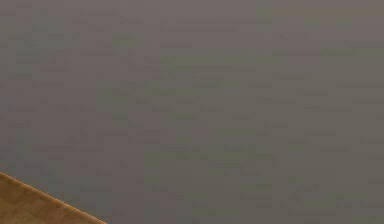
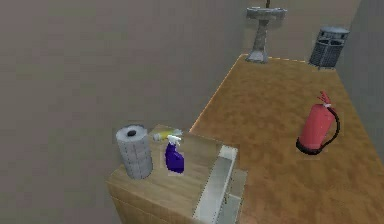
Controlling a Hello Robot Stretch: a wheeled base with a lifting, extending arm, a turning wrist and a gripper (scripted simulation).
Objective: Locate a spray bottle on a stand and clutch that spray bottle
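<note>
Finding looks done: on the wooden surface [image 2: 145, 198] stand one paper roll [image 2: 131, 150] and, just beside it, one purple spray bottle [image 2: 176, 158]; well apart to the right is one red fire extinguisher [image 2: 318, 127]. Next the arm must reach the bottle; the gripper's state I cannot tell.

Spray bottle [image 2: 175, 159]: one, purple
Paper roll [image 2: 131, 150]: one, pale grey
Fire extinguisher [image 2: 317, 127]: one, red
Sink [image 2: 264, 28]: one, white
Bin [image 2: 330, 46]: one, dark
Worktop [image 2: 150, 192]: one, wooden
</note>
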